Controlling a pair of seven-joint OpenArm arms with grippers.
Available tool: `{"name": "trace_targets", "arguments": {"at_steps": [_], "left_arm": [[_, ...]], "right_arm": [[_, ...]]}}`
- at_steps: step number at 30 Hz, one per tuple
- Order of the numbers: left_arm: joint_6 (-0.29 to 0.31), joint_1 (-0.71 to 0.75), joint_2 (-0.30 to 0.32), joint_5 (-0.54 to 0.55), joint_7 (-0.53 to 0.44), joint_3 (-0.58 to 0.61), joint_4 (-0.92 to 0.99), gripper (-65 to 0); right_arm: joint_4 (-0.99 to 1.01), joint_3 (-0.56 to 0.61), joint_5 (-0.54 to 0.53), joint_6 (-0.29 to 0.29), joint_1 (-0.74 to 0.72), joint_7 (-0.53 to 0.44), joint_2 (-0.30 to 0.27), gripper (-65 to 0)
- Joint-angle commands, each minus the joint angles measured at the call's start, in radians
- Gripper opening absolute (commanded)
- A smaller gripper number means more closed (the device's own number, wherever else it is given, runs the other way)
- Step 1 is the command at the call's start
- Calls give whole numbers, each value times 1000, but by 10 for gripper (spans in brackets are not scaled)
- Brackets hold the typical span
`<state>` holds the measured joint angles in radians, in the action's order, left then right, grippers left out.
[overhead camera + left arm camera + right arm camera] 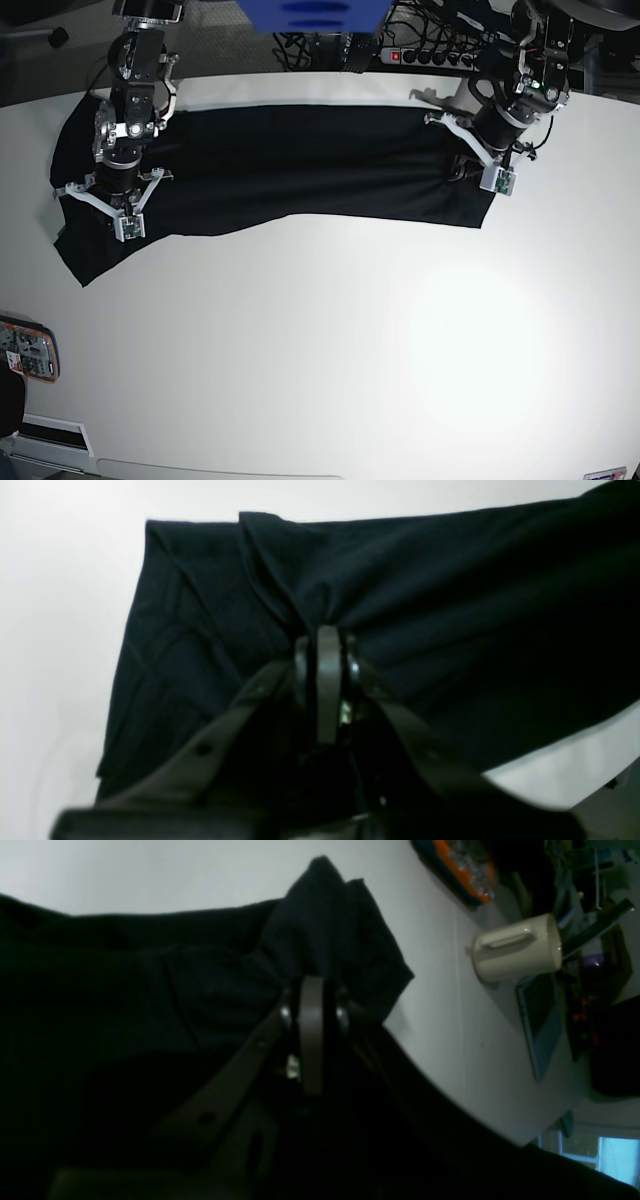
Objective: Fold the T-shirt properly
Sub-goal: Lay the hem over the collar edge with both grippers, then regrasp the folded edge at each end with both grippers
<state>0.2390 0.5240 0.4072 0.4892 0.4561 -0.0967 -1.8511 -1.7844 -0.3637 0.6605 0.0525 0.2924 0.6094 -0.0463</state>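
While both sets of fingers, left (487, 172) and right (112, 208), pinch the shirt (300, 170) lying stretched across the far surface (350, 350), it looks limp and light, best gripped at bunched edges.

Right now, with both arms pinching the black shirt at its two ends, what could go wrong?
1. Each tool grips only a small bunched pinch: the left tool and the right tool could slip off the T-shirt if it is pulled taut.
2. The near edge sags unevenly across the table, so a fold might land crooked.
3. The sleeve end by the right tool hangs loose and could tuck under.
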Motion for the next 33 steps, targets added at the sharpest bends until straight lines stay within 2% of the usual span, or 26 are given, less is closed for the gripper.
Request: {"name": "trace_targets", "arguments": {"at_steps": [1,3,5,6,8,10,13,16,21,27,30,33], "left_arm": [[-2,0,8,-2,-21,-5,-14,-650],[-5,0,9,-2,-18,-7,-12,-650],[-7,2,14,-2,-13,-7,-15,-650],[-2,5,17,-2,-13,-5,-15,-650],[3,20,42,-4,-13,-1,-17,-570],[36,20,88,-4,-13,48,-19,-495],[78,18,140,-2,-16,93,-45,-415],[78,15,140,-2,-16,90,-92,-381],[78,14,137,-1,-13,70,-180,-381],[78,-29,129,3,-12,79,-187,-381],[78,-107,68,-4,-12,102,-92,-381],[79,-196,20,-4,-12,173,90,-381]], "right_arm": [[-13,-5,18,-18,-6,-10,-8,-650],[1,-1,18,-15,-6,16,-8,-650],[1,5,18,-6,-5,20,-8,-547],[-2,18,18,20,-5,20,-8,-508],[-2,25,18,89,-3,25,-10,-450],[-10,27,17,143,-3,27,-10,-403],[-42,27,17,149,-5,27,-10,-361],[-81,27,17,149,-5,28,-8,-350],[-111,25,21,149,-5,30,-8,-351],[-88,-10,17,149,-55,30,-14,-351],[5,-39,17,152,-178,30,-14,-352],[120,-37,17,154,-195,20,-14,-352]]}}
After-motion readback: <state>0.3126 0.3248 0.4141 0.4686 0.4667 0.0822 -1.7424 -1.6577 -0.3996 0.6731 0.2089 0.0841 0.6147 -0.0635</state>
